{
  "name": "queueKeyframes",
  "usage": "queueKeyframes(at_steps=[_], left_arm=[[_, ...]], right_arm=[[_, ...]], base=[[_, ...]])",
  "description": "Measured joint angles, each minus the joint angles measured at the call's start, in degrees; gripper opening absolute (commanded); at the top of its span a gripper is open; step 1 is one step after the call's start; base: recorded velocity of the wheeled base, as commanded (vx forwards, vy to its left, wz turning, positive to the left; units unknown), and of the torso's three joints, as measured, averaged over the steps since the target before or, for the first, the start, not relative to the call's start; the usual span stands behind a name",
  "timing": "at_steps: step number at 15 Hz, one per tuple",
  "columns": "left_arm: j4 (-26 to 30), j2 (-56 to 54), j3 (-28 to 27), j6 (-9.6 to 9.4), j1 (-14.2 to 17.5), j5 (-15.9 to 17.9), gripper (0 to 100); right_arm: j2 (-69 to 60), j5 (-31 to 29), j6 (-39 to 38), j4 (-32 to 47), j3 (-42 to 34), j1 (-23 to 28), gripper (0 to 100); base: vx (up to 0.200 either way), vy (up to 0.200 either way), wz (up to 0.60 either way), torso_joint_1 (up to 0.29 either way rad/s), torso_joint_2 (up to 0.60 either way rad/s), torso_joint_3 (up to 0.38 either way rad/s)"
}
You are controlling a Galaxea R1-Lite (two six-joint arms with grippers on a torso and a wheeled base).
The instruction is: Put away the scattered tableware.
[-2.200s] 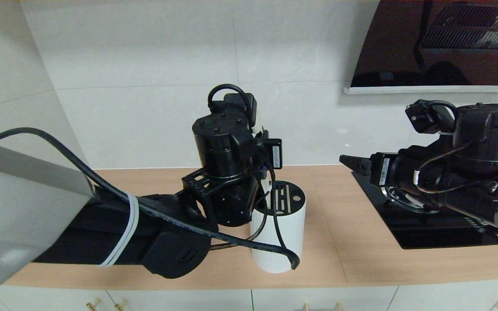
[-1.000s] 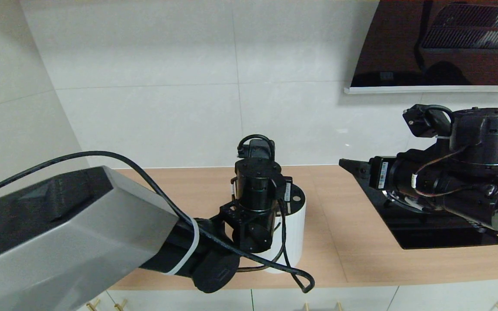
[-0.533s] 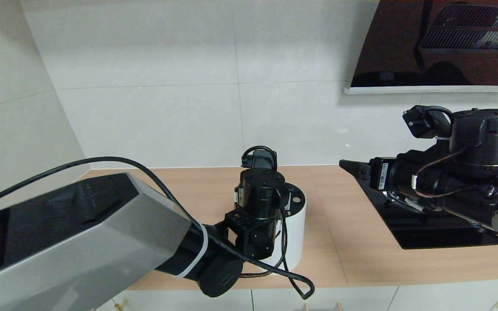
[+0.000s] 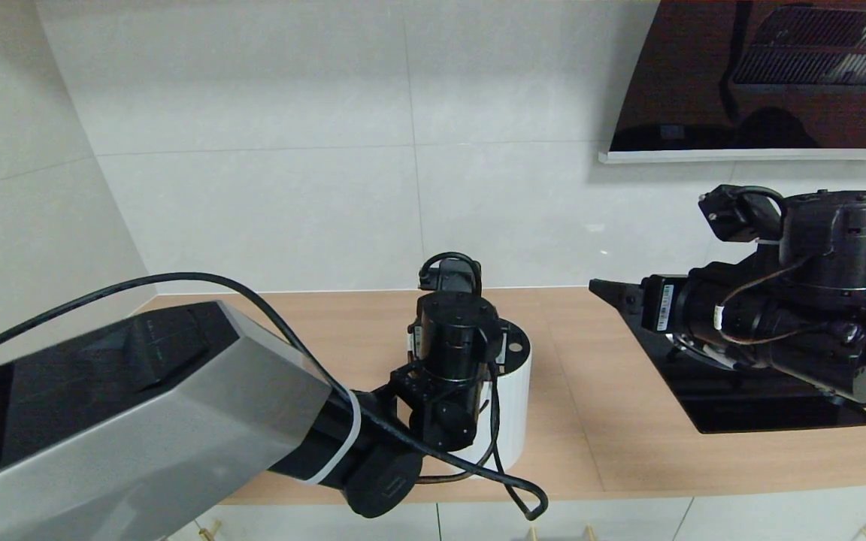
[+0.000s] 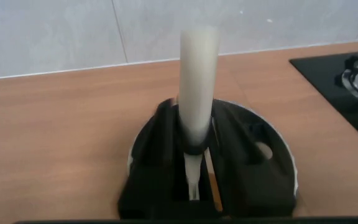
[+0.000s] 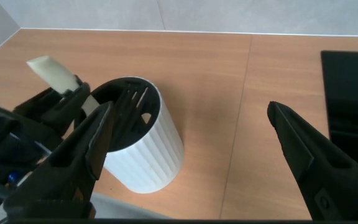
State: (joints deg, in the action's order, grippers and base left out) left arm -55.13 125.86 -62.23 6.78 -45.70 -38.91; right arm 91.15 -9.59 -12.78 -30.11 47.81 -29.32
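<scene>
Releasing cream-handled utensil (image 5: 197,68) from my left hand (image 5: 194,146): long axis vertical, lower end at slotted black lid (image 5: 260,177) of white cylindrical holder (image 6: 154,155).

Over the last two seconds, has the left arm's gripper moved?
Yes. The left gripper has dropped, judged against the counter's back edge, down to the white holder, jaws opening around the white-handled utensil.

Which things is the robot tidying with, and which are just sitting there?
Job: cream-handled utensil, being released by the left gripper; white holder with slotted black top.
Just there: black hob, range hood, wooden counter, right gripper, open.
</scene>
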Motion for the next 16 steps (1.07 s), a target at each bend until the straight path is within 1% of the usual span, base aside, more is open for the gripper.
queueKeyframes(at_steps=[7, 10, 11, 12, 16], left_arm=[[0.0, -0.2, 0.0, 0.04, 0.0, -0.2, 100], [0.1, -2.1, 1.0, 0.02, 0.0, 0.0, 100], [0.1, -3.9, 1.9, 0.02, 0.1, 0.8, 100], [0.1, -6.6, 3.0, 0.00, 0.2, 2.2, 100], [0.6, -21.8, 9.7, -0.27, 1.6, 11.3, 100]], right_arm=[[0.0, 0.0, 0.0, 0.0, -0.1, 0.0, 100], [-0.1, 0.0, 0.0, 0.0, -0.2, 0.0, 100], [-0.2, 0.0, 0.0, 0.0, -0.3, 0.0, 100], [-0.4, 0.0, 0.0, 0.0, -0.4, 0.0, 100], [-4.3, 0.2, 0.8, 0.0, -0.9, 0.6, 100]], base=[[0.000, 0.000, 0.00, 0.000, 0.00, 0.000], [0.000, 0.000, 0.00, 0.000, 0.00, 0.000], [0.000, 0.000, 0.00, 0.000, 0.00, 0.000], [0.000, 0.000, 0.00, 0.000, 0.00, 0.000], [0.000, 0.000, 0.00, 0.000, 0.00, 0.000]])
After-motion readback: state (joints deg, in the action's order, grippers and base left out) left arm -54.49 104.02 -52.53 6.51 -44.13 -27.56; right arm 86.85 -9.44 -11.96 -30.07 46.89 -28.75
